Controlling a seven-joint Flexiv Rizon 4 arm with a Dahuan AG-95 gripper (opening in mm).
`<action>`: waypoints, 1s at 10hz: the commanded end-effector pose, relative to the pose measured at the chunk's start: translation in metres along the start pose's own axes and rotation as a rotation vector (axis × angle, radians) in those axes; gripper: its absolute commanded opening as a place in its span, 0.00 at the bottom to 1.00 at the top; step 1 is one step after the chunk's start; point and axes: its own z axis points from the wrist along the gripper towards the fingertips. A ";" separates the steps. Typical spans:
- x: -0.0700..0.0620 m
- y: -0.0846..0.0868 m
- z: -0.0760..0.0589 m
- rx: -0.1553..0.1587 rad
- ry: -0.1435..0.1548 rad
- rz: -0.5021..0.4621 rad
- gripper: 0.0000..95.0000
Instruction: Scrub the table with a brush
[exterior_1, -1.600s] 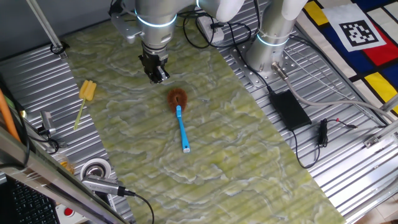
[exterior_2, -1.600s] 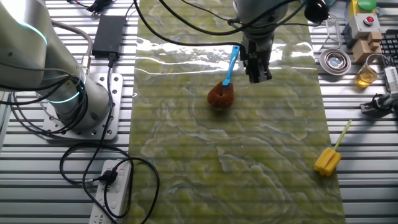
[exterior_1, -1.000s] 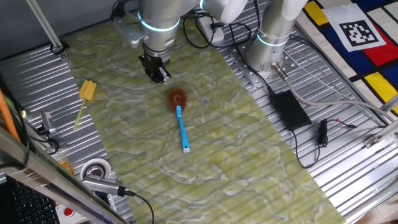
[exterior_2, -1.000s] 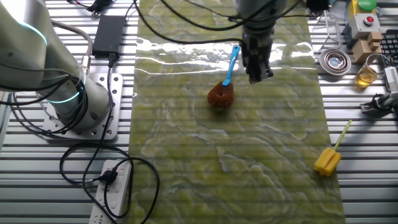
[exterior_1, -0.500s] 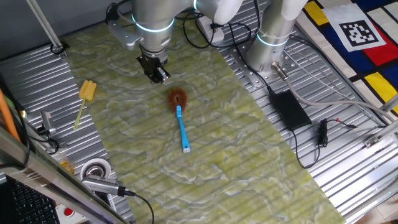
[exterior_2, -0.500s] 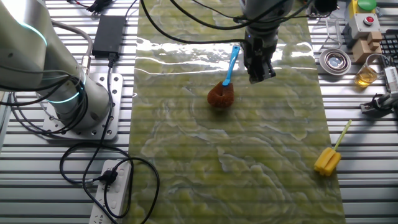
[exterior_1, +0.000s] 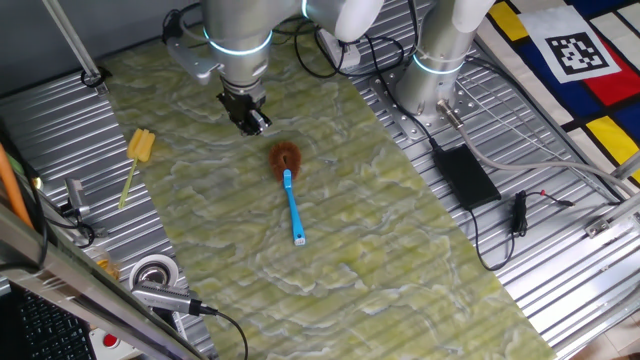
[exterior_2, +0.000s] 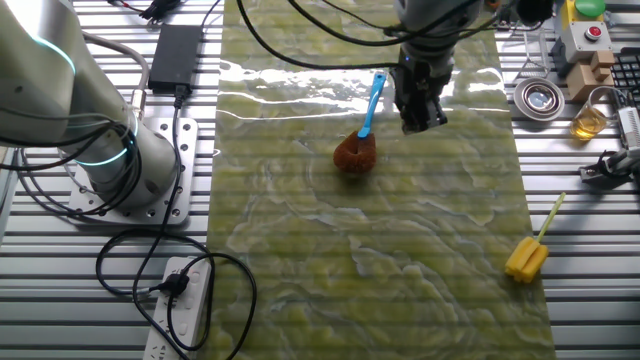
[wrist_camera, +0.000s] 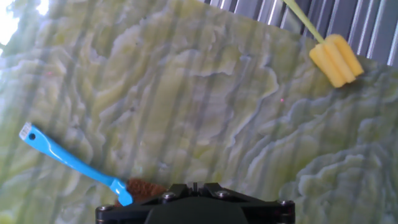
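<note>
The brush lies flat on the green-yellow marbled table (exterior_1: 380, 230). Its reddish-brown bristles (exterior_1: 286, 157) point toward my gripper and its light-blue handle (exterior_1: 293, 212) points away. My gripper (exterior_1: 250, 121) hangs over the table a short way beside the bristles, fingers together and holding nothing. In the other fixed view the gripper (exterior_2: 415, 122) is right of the brush (exterior_2: 356, 148). In the hand view the blue handle (wrist_camera: 68, 162) and bristles (wrist_camera: 144, 187) lie at the lower left, beside the gripper (wrist_camera: 194, 186).
A yellow-headed brush (exterior_1: 140, 147) lies at the table's edge, also in the other fixed view (exterior_2: 526, 258) and the hand view (wrist_camera: 334, 59). Ribbed grey metal flanks the table. A second arm's base (exterior_1: 432, 75), a black power brick (exterior_1: 464, 172), cables and tape rolls (exterior_1: 153, 272) sit there.
My gripper has stayed in about the same place, at about the same height. The brush has not moved.
</note>
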 end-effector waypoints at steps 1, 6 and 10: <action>-0.001 0.001 -0.001 -0.183 -0.028 -0.122 0.00; -0.001 0.001 -0.001 -0.192 -0.012 -0.202 0.00; -0.001 0.001 -0.001 -0.207 0.001 -0.293 0.00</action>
